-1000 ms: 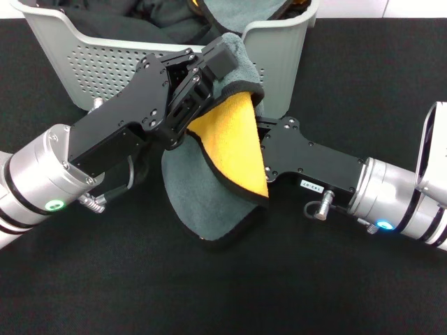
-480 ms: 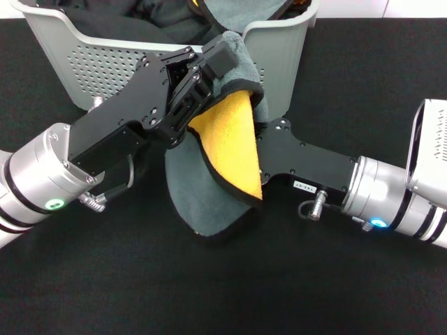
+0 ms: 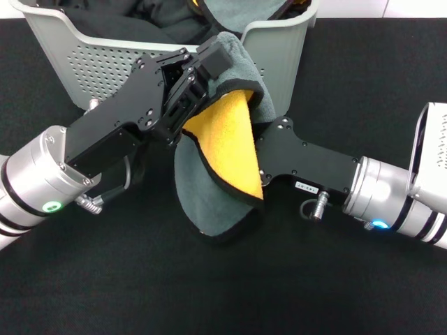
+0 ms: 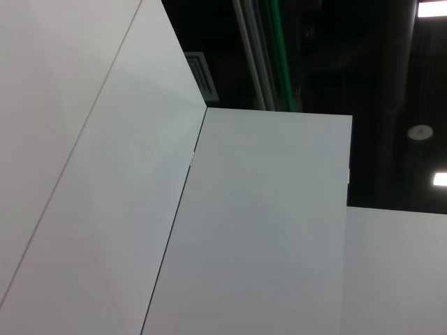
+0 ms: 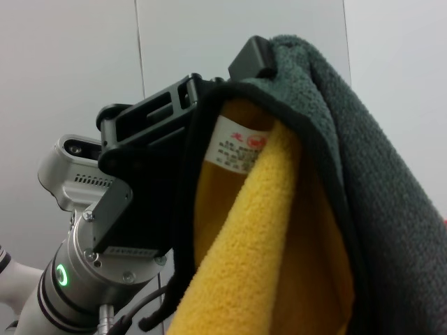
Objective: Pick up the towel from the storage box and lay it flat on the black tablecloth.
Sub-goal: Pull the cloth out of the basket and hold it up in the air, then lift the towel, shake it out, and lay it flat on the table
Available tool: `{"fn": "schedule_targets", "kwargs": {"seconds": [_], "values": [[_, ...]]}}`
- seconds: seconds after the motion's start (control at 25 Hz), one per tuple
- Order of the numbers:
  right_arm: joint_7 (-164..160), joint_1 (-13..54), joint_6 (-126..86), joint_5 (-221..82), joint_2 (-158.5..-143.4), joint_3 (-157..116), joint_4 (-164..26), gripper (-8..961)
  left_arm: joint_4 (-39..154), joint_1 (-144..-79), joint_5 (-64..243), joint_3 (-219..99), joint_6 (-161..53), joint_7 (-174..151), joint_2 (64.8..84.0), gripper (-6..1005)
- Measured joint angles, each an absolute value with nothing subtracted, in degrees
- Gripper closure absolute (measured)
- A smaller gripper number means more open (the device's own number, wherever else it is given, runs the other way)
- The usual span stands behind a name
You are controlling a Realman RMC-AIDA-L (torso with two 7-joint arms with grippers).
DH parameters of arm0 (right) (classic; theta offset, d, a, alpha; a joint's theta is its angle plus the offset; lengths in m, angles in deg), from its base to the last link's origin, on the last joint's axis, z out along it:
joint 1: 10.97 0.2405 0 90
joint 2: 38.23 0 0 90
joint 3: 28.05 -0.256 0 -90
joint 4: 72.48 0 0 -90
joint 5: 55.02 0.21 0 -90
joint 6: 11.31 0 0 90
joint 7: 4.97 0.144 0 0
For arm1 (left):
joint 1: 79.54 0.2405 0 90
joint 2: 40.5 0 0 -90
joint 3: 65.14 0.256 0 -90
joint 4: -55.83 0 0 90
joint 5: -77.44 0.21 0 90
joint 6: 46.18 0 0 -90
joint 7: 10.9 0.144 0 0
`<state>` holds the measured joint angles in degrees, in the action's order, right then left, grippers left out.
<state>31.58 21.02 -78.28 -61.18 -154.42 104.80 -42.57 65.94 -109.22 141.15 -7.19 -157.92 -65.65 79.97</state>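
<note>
Broad black grainy tablecloth covers the worktop. Light grey perforated plastic storage box sits at the far edge. Fleecy grey and yellow-orange towel hangs in front of the box (white tag showing), lower fold hanging free above the tablecloth. Left claw clamps its top edge. Right claw reaches in behind the towel; grip state cannot be told.

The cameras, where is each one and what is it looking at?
Head view: sits on the robot's head, looks down at the towel, the box and the tablecloth; both arms show, the left gripper on the towel.
Left wrist view: faces up at white panels and a dark ceiling; no robot parts show.
Right wrist view: faces the towel and its white tag, with the left gripper behind.
Head and right wrist views share the towel and left gripper.
</note>
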Motion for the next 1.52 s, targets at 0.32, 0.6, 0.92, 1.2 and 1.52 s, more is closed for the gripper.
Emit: {"fn": "schedule_targets", "kwargs": {"seconds": [0.32, 0.6, 0.92, 1.2, 1.52], "values": [[32.3, 20.3, -81.8, -61.2, -152.83, 104.5, -42.9, 937, 66.5, -105.1, 141.0, -9.5, -154.1, -63.9, 79.54, 976], [36.3, 18.8, -84.3, -61.3, -148.61, 103.7, -42.2, 941, 66.6, -99.1, 140.9, -15.2, -149.6, -59.2, 79.30, 976], [46.9, 18.2, -87.0, -76.1, -145.75, 92.9, -41.6, 942, 66.6, -97.9, 142.6, -15.0, -145.6, -57.1, 79.28, 977], [62.6, 17.5, -85.4, -103.9, -145.93, 76.6, -32.7, 942, 66.1, -99.1, 149.2, -14.9, -142.2, -57.0, 79.61, 977], [85.1, 12.3, -85.8, -141.0, -149.24, 58.7, -10.0, 941, 65.9, -99.9, 152.6, -14.7, -139.4, -57.0, 79.81, 977]]}}
